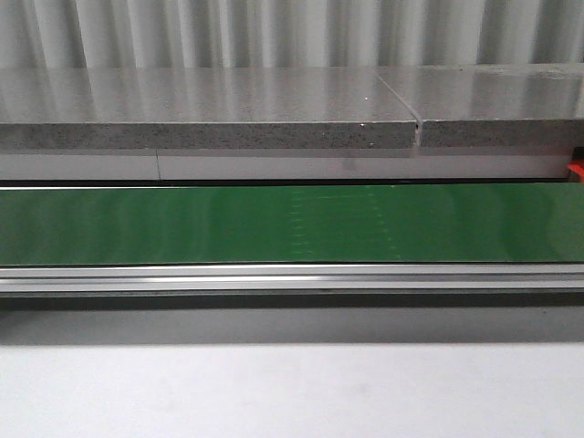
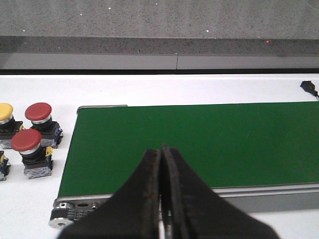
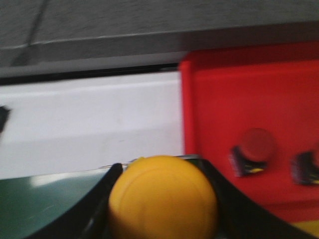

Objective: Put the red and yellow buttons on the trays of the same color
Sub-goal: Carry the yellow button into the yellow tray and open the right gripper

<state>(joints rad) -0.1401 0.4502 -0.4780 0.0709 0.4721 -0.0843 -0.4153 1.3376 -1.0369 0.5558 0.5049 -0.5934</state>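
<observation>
In the right wrist view my right gripper (image 3: 162, 199) is shut on a yellow button (image 3: 163, 196), whose round cap fills the space between the black fingers. Beside it lies the red tray (image 3: 219, 99) with a red button (image 3: 254, 149) in it and another (image 3: 306, 167) at the frame's edge. A yellow strip (image 3: 304, 228) shows at the corner; I cannot tell if it is the yellow tray. In the left wrist view my left gripper (image 2: 160, 149) is shut and empty over the green belt (image 2: 199, 144). Two red buttons (image 2: 38, 113) (image 2: 26, 141) and a yellow one (image 2: 5, 112) stand on the white table beside the belt's end.
The front view shows the green conveyor belt (image 1: 292, 224), its aluminium rail (image 1: 292, 276) and a grey stone ledge (image 1: 210, 123) behind; neither arm appears there. A black cable end (image 2: 310, 87) lies on the white table beyond the belt.
</observation>
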